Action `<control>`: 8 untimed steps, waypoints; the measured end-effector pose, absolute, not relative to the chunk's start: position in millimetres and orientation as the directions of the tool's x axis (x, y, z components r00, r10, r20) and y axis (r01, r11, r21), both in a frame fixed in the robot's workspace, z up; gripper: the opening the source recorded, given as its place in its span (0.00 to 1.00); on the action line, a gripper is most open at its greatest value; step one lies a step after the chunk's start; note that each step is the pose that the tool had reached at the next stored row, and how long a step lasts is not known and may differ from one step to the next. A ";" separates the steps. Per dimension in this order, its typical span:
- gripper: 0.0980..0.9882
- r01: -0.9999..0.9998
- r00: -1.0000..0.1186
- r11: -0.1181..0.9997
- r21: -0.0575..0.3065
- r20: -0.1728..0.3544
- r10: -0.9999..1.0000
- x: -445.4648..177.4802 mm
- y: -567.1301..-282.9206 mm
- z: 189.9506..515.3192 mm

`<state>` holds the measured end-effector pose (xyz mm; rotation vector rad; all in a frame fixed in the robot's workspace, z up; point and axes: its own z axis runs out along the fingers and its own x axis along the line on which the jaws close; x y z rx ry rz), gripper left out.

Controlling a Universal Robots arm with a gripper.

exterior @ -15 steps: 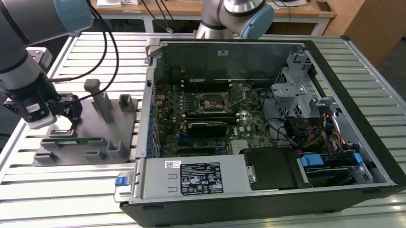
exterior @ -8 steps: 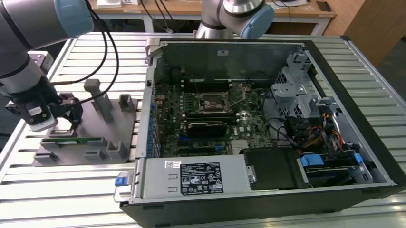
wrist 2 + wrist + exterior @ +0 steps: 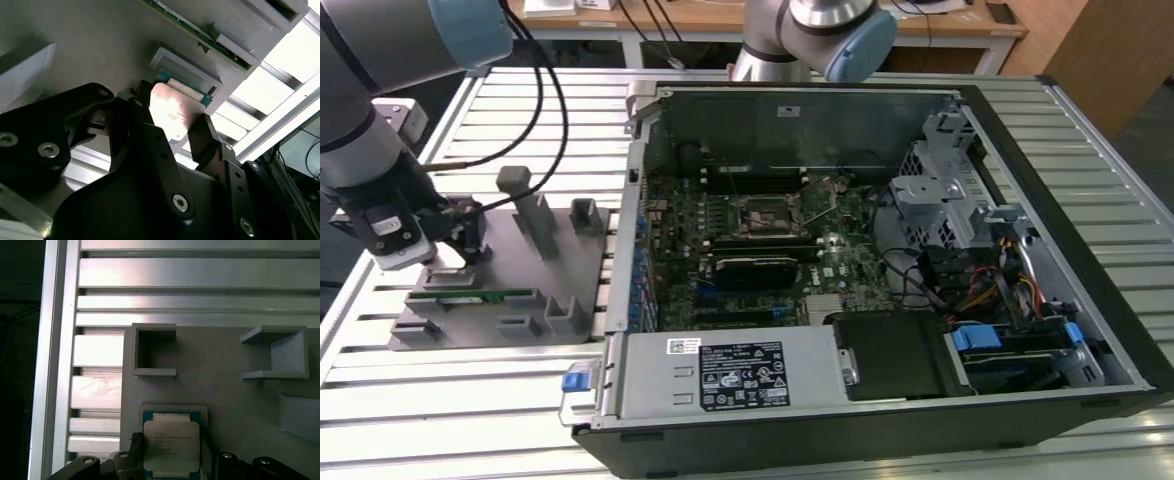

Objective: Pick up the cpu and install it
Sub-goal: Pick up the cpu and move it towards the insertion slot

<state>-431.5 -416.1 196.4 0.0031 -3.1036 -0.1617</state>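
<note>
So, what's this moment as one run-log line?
phase: pick | gripper: around small flat silvery square cpu | cpu: in pocket on grey fixture plate

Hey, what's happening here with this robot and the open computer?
A robot arm is working at the grey fixture plate, which lies beside the open computer on the exterior view's left. Its claw is down at the cpu, which lies flat in its holder on the plate. The cpu is not yet in the computer.
</note>
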 end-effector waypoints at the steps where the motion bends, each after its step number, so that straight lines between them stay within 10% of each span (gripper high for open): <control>1: 0.50 0.000 -0.999 0.995 0.104 0.034 -0.004 -431.5 -416.1 200.1; 8: 0.50 0.000 -0.999 0.995 0.104 0.034 -0.004 -431.5 -416.1 230.7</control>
